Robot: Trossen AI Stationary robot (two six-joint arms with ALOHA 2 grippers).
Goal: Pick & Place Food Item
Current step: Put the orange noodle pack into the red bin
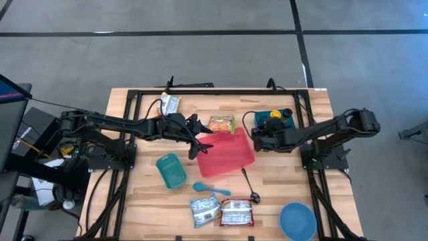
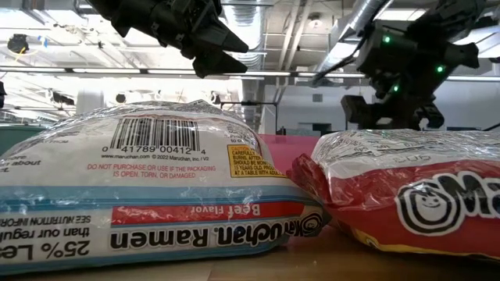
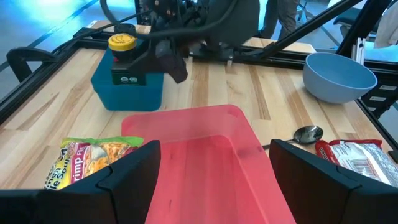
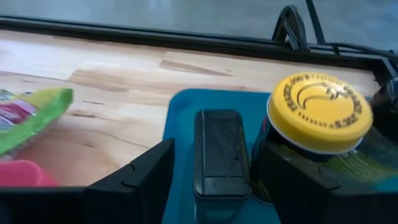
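Observation:
A red tray [image 1: 227, 154] lies at the table's middle, and my left gripper [image 3: 214, 180] hovers open over its left end [image 1: 202, 140]. A green-and-orange ramen packet [image 1: 221, 124] lies just beyond the tray. To the right stands a blue box [image 1: 281, 125] bearing a yellow-lidded jar [image 4: 320, 112] and a dark flat block [image 4: 217, 155]. My right gripper [image 4: 214, 193] is open at that box [image 1: 256, 138], with one finger on each side of the block. Two more ramen packets [image 1: 205, 211] [image 1: 237, 213] lie near the front edge.
A teal tub [image 1: 172, 171] lies left of the tray, a blue spoon [image 1: 210, 189] and a metal spoon [image 1: 249, 184] in front of it. A blue bowl [image 1: 297, 221] sits at the front right, a packet [image 1: 169, 104] at the far left. A black frame [image 1: 221, 90] runs along the table's far side.

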